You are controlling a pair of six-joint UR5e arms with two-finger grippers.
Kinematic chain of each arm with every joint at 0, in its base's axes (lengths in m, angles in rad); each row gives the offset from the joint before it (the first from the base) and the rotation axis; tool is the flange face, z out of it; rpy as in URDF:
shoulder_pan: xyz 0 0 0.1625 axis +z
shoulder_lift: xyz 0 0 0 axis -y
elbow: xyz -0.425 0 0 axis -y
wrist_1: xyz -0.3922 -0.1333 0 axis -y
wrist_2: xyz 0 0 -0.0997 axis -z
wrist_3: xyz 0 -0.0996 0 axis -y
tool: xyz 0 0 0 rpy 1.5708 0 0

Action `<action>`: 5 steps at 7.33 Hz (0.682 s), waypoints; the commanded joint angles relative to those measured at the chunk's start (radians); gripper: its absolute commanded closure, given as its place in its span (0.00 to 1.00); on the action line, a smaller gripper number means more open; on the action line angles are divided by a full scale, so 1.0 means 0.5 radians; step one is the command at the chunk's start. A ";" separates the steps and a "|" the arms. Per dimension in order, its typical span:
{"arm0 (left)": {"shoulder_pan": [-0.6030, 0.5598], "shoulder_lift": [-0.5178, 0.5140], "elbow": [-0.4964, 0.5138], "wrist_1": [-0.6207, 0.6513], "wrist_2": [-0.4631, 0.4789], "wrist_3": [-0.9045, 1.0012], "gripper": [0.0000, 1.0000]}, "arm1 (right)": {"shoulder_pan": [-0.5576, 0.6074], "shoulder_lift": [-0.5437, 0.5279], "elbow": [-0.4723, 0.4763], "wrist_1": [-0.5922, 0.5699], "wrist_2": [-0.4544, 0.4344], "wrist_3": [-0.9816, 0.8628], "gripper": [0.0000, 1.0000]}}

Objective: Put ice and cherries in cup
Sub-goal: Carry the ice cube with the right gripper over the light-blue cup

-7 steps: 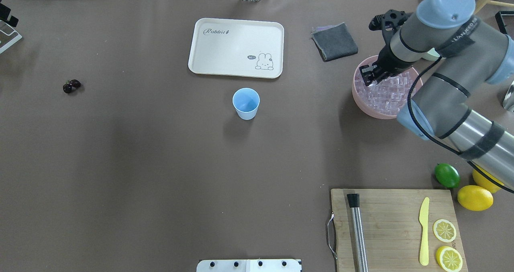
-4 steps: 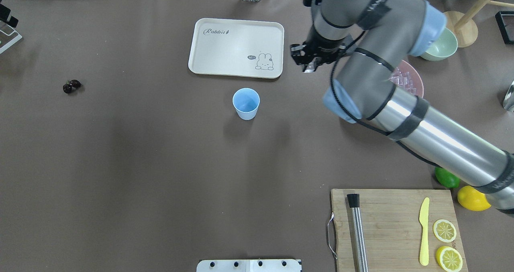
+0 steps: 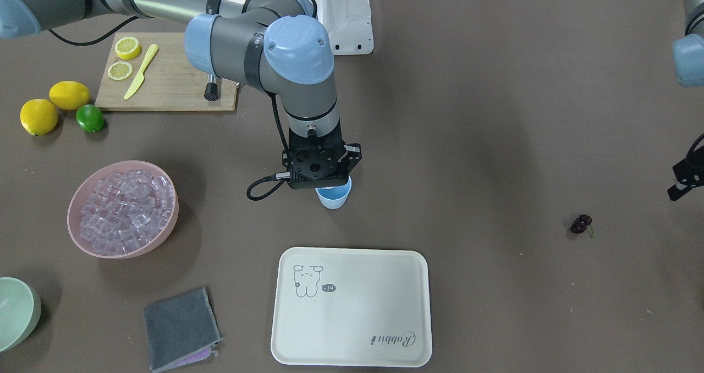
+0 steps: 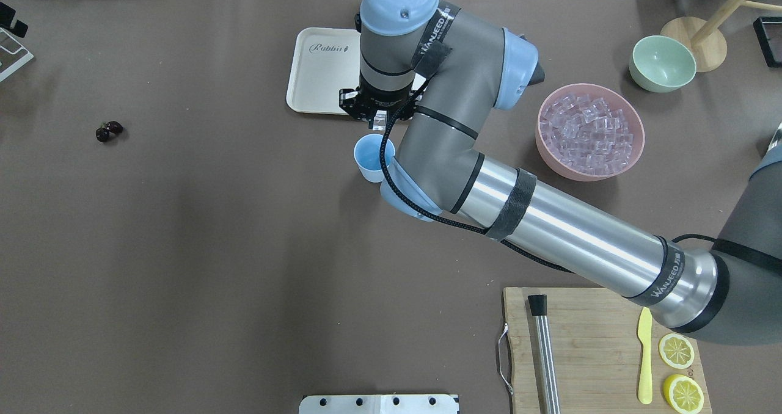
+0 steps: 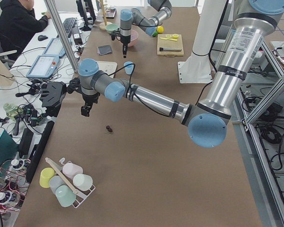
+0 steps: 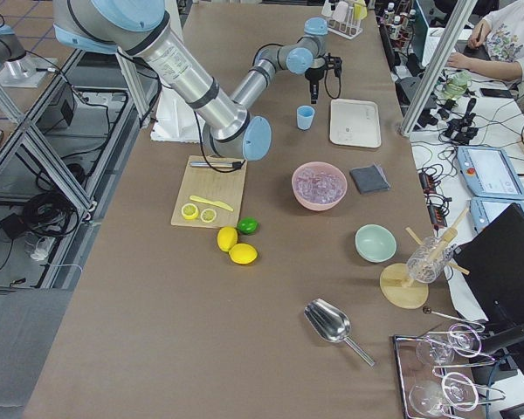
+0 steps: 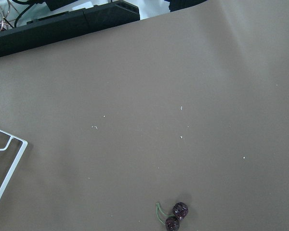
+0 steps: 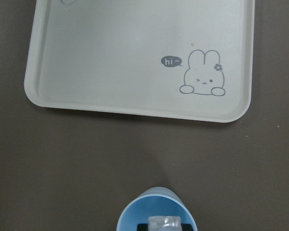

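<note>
Light-blue cup (image 4: 369,156) stands upright mid-table, one clear ice cube (image 8: 164,223) over its mouth, dark cherries (image 4: 109,130) well apart.
</note>
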 commanded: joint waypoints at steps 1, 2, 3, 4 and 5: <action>-0.012 0.012 -0.031 0.002 -0.001 -0.002 0.02 | -0.037 -0.002 -0.105 0.159 -0.034 0.030 1.00; -0.012 0.009 -0.031 0.002 0.002 0.001 0.02 | -0.040 -0.020 -0.105 0.159 -0.034 0.011 0.95; -0.009 0.006 -0.031 0.002 0.002 0.001 0.02 | -0.064 -0.029 -0.099 0.162 -0.043 0.017 0.37; -0.009 0.006 -0.034 0.002 -0.001 0.001 0.02 | -0.098 -0.036 -0.069 0.162 -0.168 0.039 0.02; -0.012 0.009 -0.040 0.002 -0.001 0.001 0.02 | -0.098 -0.048 -0.038 0.141 -0.172 0.033 0.01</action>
